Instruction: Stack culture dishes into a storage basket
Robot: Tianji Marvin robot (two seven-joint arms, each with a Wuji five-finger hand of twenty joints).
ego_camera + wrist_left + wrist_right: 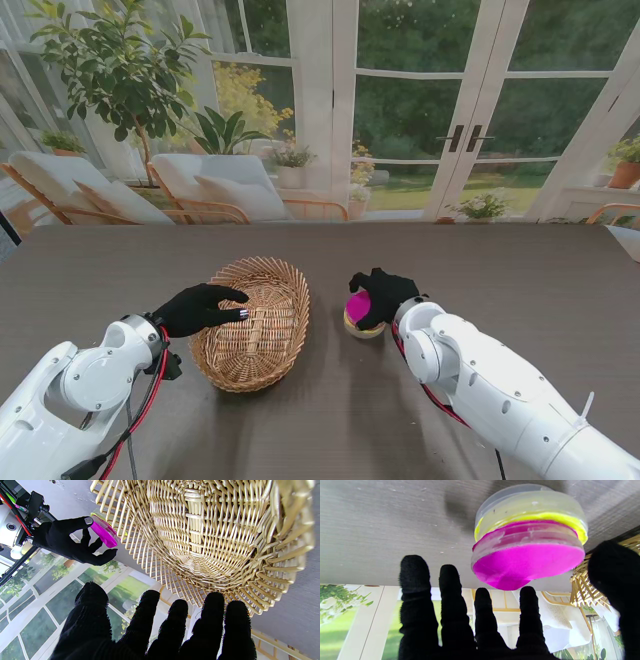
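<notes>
My right hand (383,296) is open over the magenta dish (527,562); a careless grasp may topple the stack. My left hand (197,308), open, rests at the wicker basket (252,322) rim.

The dark wood-grain desk (500,270) carries a woven wicker basket (252,325) nearer its middle. Just to the right of the basket, apart from it, a yellow culture dish (532,512) rests directly on the desk, with a magenta dish (528,560) on top.
</notes>
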